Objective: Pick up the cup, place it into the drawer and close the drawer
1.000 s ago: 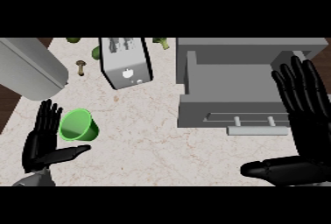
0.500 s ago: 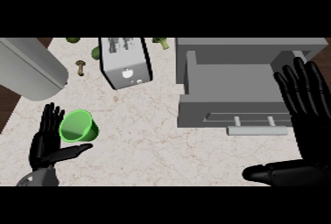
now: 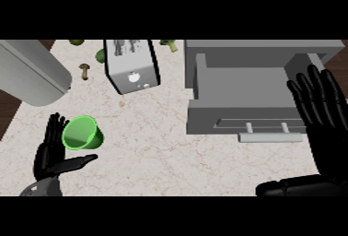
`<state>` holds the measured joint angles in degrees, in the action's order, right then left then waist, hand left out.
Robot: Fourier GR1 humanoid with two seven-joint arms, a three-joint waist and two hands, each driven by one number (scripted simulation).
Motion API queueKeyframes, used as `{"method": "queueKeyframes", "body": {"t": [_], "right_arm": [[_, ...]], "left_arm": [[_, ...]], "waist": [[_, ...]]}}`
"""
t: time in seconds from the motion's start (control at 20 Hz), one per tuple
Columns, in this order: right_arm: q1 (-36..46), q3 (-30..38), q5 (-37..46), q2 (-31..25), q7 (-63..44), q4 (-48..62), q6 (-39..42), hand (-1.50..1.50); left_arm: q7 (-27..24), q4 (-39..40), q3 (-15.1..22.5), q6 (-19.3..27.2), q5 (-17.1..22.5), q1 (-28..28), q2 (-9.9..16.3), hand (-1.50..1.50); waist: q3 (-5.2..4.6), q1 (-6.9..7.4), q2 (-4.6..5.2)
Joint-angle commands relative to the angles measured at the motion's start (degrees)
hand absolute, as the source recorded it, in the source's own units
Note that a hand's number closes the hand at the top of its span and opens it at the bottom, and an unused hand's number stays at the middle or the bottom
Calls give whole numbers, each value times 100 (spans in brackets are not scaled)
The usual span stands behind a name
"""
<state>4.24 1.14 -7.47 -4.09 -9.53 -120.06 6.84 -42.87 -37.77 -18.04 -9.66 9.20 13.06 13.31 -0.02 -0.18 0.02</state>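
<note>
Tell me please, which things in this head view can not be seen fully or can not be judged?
- Green cup: whether the left hand touches it is unclear; the hand's open fingers stand right beside it.
- Drawer: its right side is covered by the right hand.
- Grey cylinder: cut off by the left edge.
- Small green items behind the toaster: too small to name, partly cut off at the top.

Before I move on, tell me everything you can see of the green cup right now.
The bright green cup looks like smooth plastic, with a lighter rim and no handle in sight. It stands upright on the pale marbled counter at lower left, its open mouth facing up. The black left hand is open beside it, fingers along its left side; contact cannot be judged.
</note>
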Motion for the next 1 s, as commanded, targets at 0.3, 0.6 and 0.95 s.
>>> {"method": "queueKeyframes", "body": {"t": [0.3,0.6,0.95], "right_arm": [[208,-167,92,124,-209,-144,-172,-150],[-301,98,-191,-55,229,-78,289,-150],[515,203,-213,-130,-397,71,-26,-150]], "left_arm": [[-1243,1930,-55,-360,-154,822,221,-150],[-874,2034,-180,-570,106,1146,365,-150],[-1045,2188,-107,-850,165,1202,140,-150]], "waist": [[-5,-32,12],[-3,-45,13],[-5,-32,15]]}}
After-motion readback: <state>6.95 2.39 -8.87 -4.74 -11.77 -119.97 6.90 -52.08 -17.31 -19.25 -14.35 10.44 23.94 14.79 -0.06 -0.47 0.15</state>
